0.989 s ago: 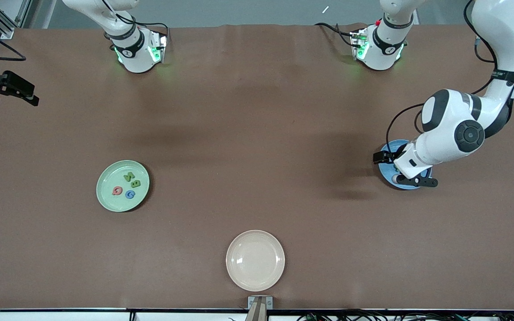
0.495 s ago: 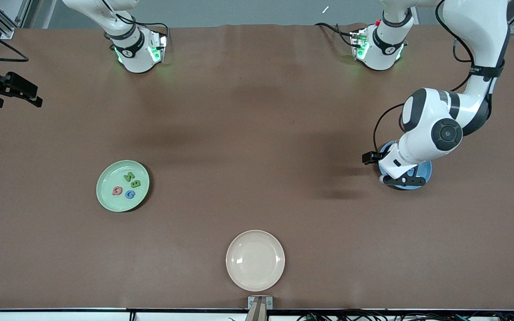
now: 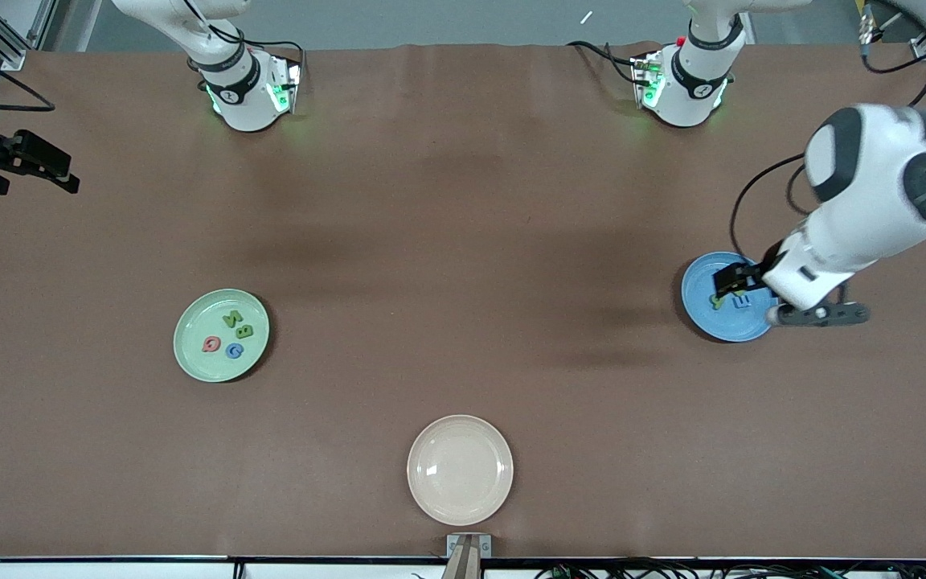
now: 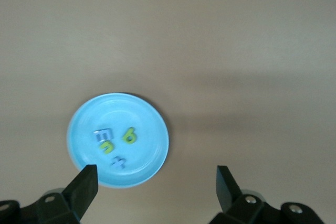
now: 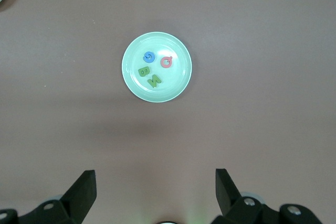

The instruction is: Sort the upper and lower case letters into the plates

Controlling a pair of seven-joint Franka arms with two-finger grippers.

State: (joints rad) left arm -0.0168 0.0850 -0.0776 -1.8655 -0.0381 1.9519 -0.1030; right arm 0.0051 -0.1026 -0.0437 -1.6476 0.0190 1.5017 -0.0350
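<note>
The pale green plate holds several letters: a green N, a green B, a red Q and a blue G. It also shows in the right wrist view. The blue plate holds several small letters, yellow-green and pale blue, seen in the left wrist view. My left gripper hangs open and empty above that plate's edge toward the left arm's end. My right gripper is raised high at the right arm's end, open and empty.
A cream-white plate with nothing on it lies near the table's front edge, nearest the front camera. Both arm bases stand along the edge farthest from that camera. Brown table surface lies between the plates.
My left arm has risen higher over the blue plate's edge, uncovering some of the letters. The right gripper has barely shifted.
</note>
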